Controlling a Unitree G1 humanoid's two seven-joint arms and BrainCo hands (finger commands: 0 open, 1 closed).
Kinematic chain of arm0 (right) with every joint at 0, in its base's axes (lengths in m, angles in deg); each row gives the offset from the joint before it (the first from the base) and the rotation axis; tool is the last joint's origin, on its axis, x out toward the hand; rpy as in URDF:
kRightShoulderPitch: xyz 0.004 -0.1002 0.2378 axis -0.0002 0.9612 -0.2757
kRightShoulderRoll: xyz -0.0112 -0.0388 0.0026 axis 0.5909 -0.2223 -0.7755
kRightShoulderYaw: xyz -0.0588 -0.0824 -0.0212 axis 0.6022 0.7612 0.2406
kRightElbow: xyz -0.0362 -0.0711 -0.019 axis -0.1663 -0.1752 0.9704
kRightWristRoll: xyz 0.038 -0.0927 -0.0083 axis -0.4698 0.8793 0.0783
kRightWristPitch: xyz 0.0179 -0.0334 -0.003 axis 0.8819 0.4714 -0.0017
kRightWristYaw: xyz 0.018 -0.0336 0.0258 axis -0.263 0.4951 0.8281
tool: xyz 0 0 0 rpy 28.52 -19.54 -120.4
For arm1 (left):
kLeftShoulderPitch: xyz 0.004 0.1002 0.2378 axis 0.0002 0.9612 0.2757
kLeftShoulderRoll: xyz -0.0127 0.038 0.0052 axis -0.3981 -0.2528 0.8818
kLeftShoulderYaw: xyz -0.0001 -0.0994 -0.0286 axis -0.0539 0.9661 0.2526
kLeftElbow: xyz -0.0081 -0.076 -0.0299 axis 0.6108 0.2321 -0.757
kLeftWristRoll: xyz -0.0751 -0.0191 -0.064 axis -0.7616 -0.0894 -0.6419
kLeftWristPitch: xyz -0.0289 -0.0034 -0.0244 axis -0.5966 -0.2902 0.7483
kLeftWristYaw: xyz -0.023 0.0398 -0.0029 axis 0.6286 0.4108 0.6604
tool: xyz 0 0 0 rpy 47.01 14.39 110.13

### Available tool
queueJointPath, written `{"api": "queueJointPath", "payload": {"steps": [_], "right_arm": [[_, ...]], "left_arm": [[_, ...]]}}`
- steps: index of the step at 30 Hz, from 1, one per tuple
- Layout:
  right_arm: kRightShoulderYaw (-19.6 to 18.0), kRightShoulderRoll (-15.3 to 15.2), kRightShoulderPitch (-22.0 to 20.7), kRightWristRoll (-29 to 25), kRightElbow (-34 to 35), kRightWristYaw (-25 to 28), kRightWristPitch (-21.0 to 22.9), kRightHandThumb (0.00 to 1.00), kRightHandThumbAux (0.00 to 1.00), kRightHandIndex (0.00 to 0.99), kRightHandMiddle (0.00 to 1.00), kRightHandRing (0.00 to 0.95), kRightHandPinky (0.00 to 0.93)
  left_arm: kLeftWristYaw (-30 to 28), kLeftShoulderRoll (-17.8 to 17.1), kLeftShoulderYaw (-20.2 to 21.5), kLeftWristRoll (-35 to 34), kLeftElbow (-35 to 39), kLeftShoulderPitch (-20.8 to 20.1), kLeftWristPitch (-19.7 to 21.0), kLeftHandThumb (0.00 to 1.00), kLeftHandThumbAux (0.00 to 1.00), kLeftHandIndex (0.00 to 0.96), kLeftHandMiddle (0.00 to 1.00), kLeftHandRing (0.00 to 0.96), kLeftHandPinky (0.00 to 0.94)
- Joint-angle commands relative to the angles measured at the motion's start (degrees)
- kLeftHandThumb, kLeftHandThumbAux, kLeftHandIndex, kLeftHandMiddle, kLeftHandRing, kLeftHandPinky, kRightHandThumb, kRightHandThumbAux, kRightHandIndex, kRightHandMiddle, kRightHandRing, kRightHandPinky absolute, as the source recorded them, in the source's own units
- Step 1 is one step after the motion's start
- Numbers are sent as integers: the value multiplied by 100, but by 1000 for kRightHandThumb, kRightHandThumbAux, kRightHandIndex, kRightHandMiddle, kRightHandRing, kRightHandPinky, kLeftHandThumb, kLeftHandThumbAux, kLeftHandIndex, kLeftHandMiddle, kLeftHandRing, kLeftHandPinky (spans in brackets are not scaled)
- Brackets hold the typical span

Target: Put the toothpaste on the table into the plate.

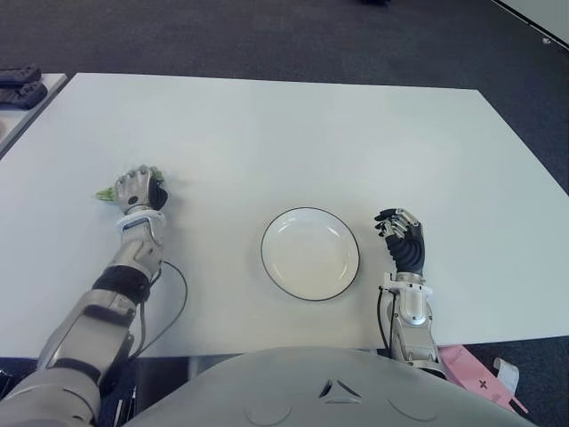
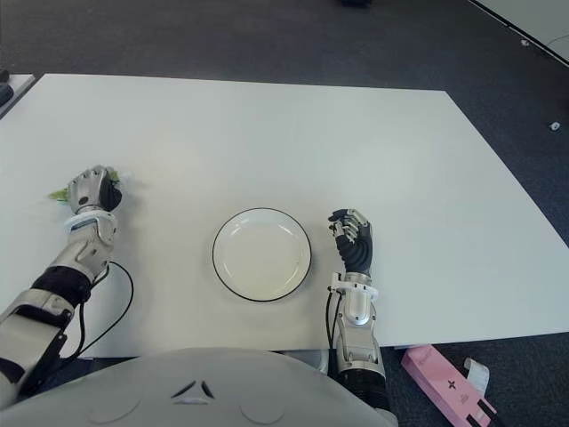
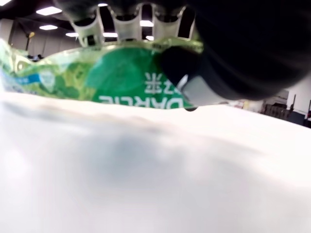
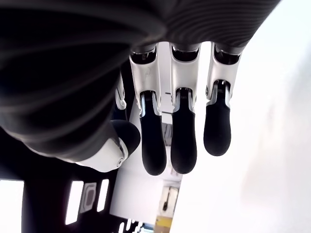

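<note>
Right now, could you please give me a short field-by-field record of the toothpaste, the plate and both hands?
toothpaste: green tube, in the left hand's grasp, low at the table, left of the plate
plate: white with a dark rim, empty, near the table's front edge
left hand: fingers closed around the tube
right hand: just right of the plate, fingers relaxed, holding nothing

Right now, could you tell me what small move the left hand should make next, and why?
Probably lift a little. The left hand is curled around the green toothpaste, which looks to be still down at the table, with the empty plate off to its right. The right hand shows beside the plate's right.
</note>
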Motion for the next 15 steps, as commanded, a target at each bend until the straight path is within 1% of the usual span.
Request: {"api": "queueJointPath", "payload": {"steps": [1, 7, 10, 15], "right_arm": [[4, -6, -19, -58, -66, 26, -12, 712, 729, 433, 522, 536, 566], [4, -12, -51, -26, -116, 0, -56, 712, 729, 433, 523, 534, 562], [7, -10, -61, -17, -129, -9, -53, 712, 729, 433, 523, 534, 561], [20, 9, -69, 17, -120, -39, -4, 712, 729, 433, 523, 534, 561]], "left_arm": [[129, -90, 13, 196, 607, 134, -75, 854, 666, 406, 547, 888, 882], [518, -57, 53, 418, 1376, 385, -285, 856, 663, 417, 551, 908, 894], [580, 4, 44, 531, 1751, 497, -298, 855, 663, 418, 551, 913, 897], [656, 19, 39, 700, 2395, 655, -498, 855, 663, 420, 549, 922, 903]]}}
